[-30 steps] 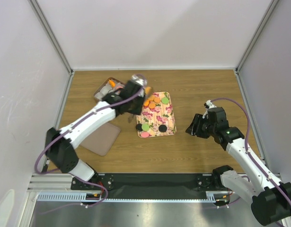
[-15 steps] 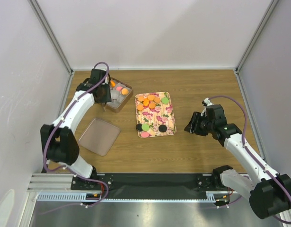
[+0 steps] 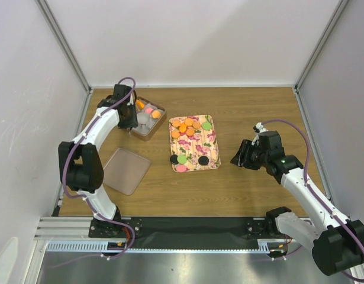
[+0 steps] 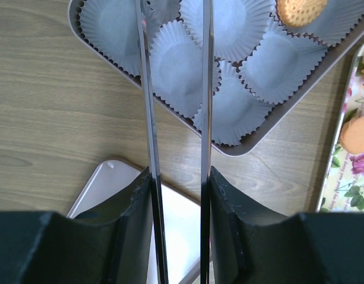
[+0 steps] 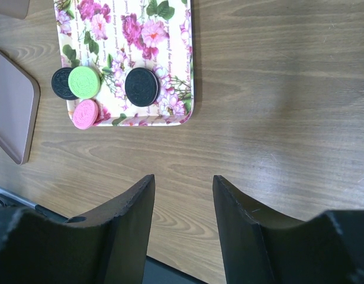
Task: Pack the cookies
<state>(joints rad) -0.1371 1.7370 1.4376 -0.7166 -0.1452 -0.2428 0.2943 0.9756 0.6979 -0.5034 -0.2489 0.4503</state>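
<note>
The cookies lie on the floral tray [image 3: 212,142]: several orange ones [image 3: 186,126] and a green one at the far end, and black [image 5: 142,86], green [image 5: 84,81] and pink [image 5: 84,113] ones at the near end. A brown box [image 3: 160,121] of white paper cups [image 4: 183,66] holds two orange cookies [image 4: 300,10] and a pink one [image 3: 148,110]. My left gripper [image 3: 130,121] hangs over the box. Its long thin blades [image 4: 145,89] hold an orange cookie at their tips; the tips are out of frame in the wrist view. My right gripper [image 5: 182,195] is open and empty over bare wood right of the tray.
A flat brown lid [image 3: 123,170] lies on the table near the left arm, in front of the box. It also shows in the left wrist view [image 4: 110,189] and the right wrist view [image 5: 13,112]. White walls enclose the table.
My left arm has swung from the floral tray, where an orange cookie showed at its tip, left to the box. The right arm has barely moved.
</note>
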